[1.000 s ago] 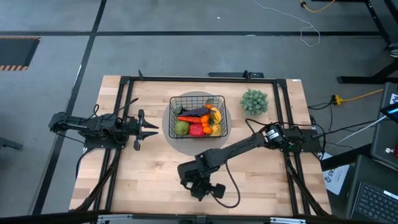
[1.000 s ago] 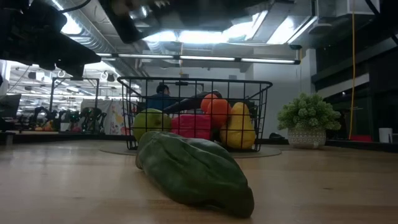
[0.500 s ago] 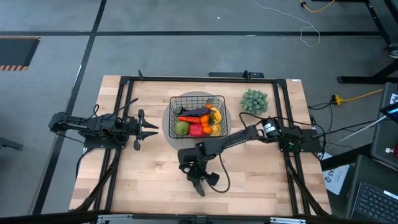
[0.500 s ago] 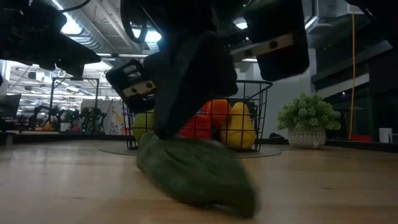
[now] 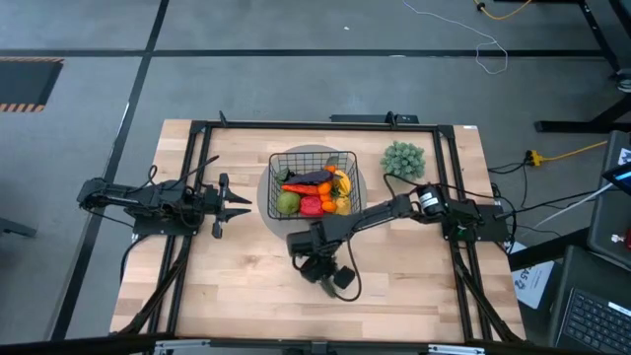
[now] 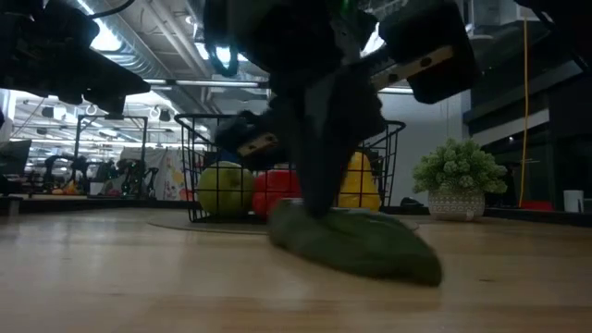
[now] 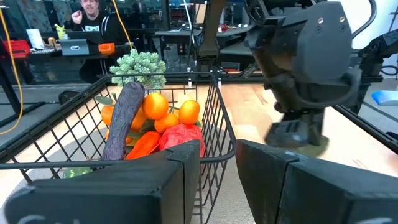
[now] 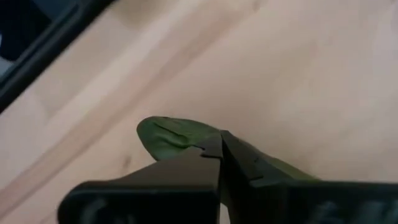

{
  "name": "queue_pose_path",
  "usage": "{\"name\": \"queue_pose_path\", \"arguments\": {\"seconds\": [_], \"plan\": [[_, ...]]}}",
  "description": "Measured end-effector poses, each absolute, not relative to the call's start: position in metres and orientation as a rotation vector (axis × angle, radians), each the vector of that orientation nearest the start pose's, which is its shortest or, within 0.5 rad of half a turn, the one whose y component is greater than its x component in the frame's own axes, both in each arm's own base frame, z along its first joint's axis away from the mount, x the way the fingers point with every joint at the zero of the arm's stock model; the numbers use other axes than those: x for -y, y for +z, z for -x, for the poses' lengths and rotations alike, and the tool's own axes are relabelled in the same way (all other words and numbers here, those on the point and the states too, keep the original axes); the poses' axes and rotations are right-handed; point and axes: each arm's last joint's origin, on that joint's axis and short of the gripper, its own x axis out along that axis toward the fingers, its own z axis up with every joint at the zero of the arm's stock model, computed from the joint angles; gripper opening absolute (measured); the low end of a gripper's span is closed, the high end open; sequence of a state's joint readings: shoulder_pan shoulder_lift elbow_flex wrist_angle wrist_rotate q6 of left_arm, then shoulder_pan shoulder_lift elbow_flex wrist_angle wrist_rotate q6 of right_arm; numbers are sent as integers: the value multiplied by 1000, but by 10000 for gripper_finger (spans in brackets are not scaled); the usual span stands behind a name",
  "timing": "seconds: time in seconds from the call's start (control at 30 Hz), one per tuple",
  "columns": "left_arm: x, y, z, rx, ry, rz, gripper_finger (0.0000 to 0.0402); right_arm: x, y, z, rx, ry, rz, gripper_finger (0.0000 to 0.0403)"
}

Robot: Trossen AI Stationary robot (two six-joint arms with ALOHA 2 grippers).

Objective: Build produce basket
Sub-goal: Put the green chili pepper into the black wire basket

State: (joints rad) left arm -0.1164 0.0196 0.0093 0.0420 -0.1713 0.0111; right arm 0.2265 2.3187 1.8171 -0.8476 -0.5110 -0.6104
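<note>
The pale wooden table (image 5: 237,286) fills the middle of the high view, framed by black rails, with grey floor all around and a lit workshop showing behind it in the low view.

Most of the job looks done. The basket (image 5: 314,183) sits on a grey round disc (image 5: 270,202) at the upper centre of the table, and I can see a green apple (image 5: 287,203), a red pepper (image 5: 312,205), a carrot (image 5: 299,187), an eggplant (image 5: 317,177), a lemon (image 5: 341,183) and tangerines (image 7: 168,107) inside it. I judge 1 piece is left: the green cucumber (image 6: 356,244), lying on the wood just below the basket in the high view, outside the wire.

The right gripper (image 8: 219,163) is down at the cucumber, fingers pressed together with no gap between the tips. In its wrist view the tips sit over the green skin, but I can't tell whether they touch it; they don't look clamped around it. I'd need to spread them before any grasp.

The left gripper (image 5: 237,205) waits at the middle left, just beside the basket, jaws a little apart and holding nothing.

The bushy plant (image 5: 403,160) stands to the upper right of the basket, clear of the path. The near basket wall is what the cucumber must clear. A person (image 7: 93,17) sits at a desk far behind.
</note>
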Motion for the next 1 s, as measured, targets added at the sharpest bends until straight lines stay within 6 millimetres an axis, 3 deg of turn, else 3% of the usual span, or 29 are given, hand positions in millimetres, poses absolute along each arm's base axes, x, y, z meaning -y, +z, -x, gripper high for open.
{"name": "queue_pose_path", "arguments": {"seconds": [0.17, 0.4, 0.57, 0.73, 1.0], "plan": [[6, 169, -98, 32, 56, -6, 94, -105, 150, -442, -1283, 954, 287, 0], [6, 169, -98, 34, 55, -6, 94, -88, 148, -431, -1492, 855, 148, 0], [6, 170, -98, 34, 56, -6, 94, -85, 151, -424, -1611, 760, 192, 0], [6, 170, -98, 35, 55, -6, 94, -90, 164, -412, -1790, 655, 195, 0], [6, 170, -98, 35, 55, -5, 94, -112, 171, -397, -1905, 641, 189, 0]]}}
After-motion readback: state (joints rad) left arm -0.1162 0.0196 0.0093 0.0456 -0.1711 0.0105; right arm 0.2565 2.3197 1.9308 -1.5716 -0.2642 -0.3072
